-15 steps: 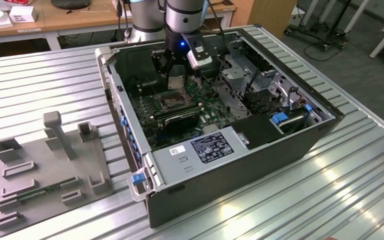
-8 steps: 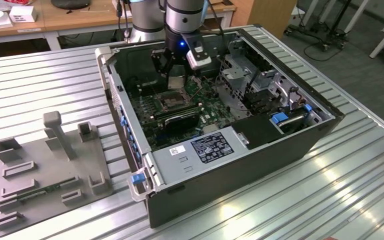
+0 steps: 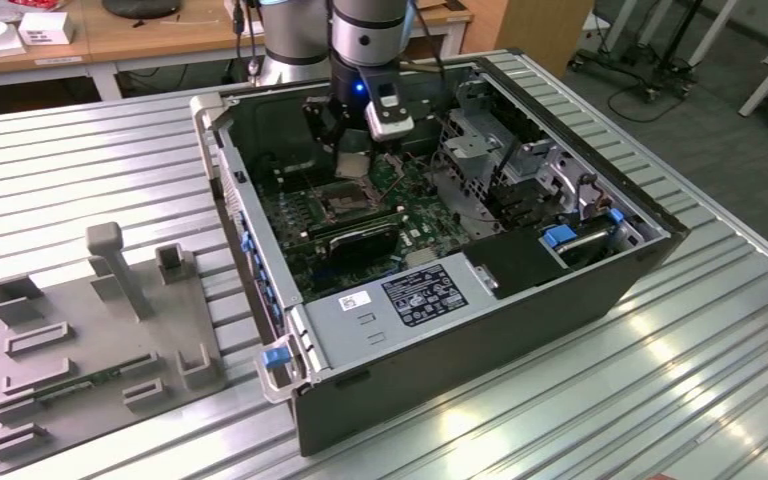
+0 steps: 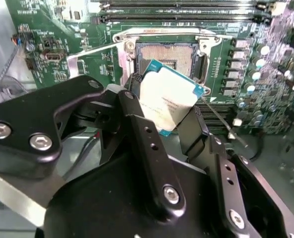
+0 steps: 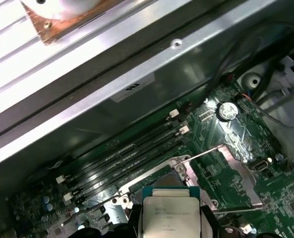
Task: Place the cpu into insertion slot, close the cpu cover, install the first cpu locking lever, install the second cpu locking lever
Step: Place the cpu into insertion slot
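My black gripper [image 4: 163,103] clamps the small silvery-grey square cpu [image 4: 173,93], seemingly just short of the dark silver-rimmed insertion slot [image 4: 168,55]; I'd level it and match corners.

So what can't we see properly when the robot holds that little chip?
1. Second wrist view: the hand holds the cpu, and its fingers hide part of the chip.
2. Second wrist view: the hand's dark body covers part of the open cpu cover.
3. First wrist view: the cpu hides most of the insertion slot, and the picture's edge cuts the chip off.
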